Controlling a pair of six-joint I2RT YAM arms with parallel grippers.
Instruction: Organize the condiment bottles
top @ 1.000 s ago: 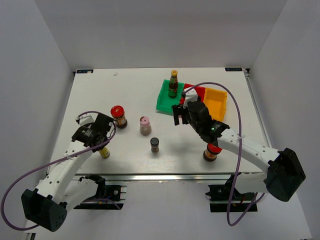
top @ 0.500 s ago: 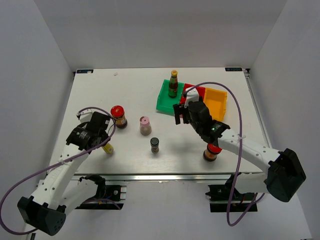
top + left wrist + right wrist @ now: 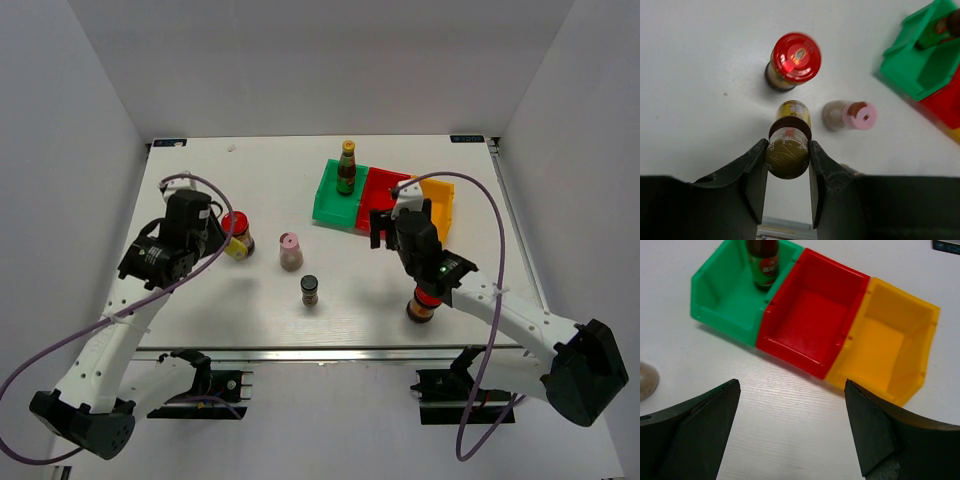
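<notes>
The left wrist view settles what the overhead view hides: the left fingers (image 3: 752,175) are clamped on a slim bottle (image 3: 788,142), one finger on each flank. The bottle's long axis runs straight away from the wrist toward the top of the frame, yellow end farthest. Which end is the cap I cannot tell. Just beyond it stands a red-lidded jar (image 3: 792,60), with the pink-lidded jar (image 3: 852,115) to its lower right.

From overhead only a yellow bit of that bottle shows, left of centre, just below the red-lidded jar. The left arm climbs the left side of the table (image 3: 260,170), bent at the elbow, wrist turned rightward. A black-lidded jar (image 3: 310,290) stands mid-table, and a second red-lidded jar (image 3: 424,303) sits partly under the right arm.

The right arm reaches from the lower right corner up to the bins. Its wrist view shows the right fingers (image 3: 695,435) spread wide and holding nothing, over bare table below the green bin (image 3: 722,297), red bin (image 3: 810,315) and orange bin (image 3: 895,340). The second slim bottle (image 3: 764,260) stands upright in the green one.
</notes>
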